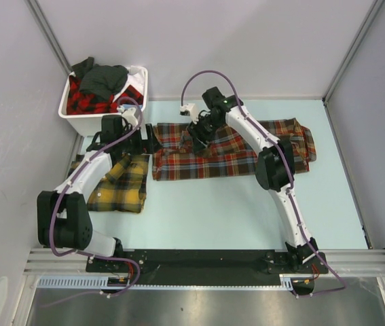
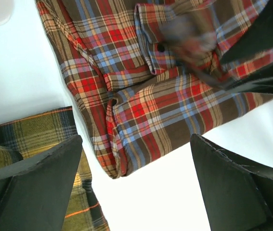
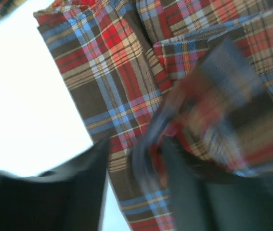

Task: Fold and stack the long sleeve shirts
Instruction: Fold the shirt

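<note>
Top external view has the red-brown plaid shirt [image 1: 185, 163] lying flat across the middle of the table [image 1: 206, 210], partly folded, its left edge just beside the folded yellow-and-green shirt [image 1: 121, 183]. It looks like soft, light flannel that will droop and slip on itself; a doubled edge or a hem corner seems the surest pinch. The right gripper [image 1: 199, 134] sits low over the shirt's left part with blurred cloth at its fingers; whether it grips I cannot tell. The left gripper [image 2: 135, 142] hovers spread wide, holding nothing, above that edge. The tabletop is pale and smooth. A white bin [image 1: 87, 125] of more shirts stands back left, with plain panels around.
</note>
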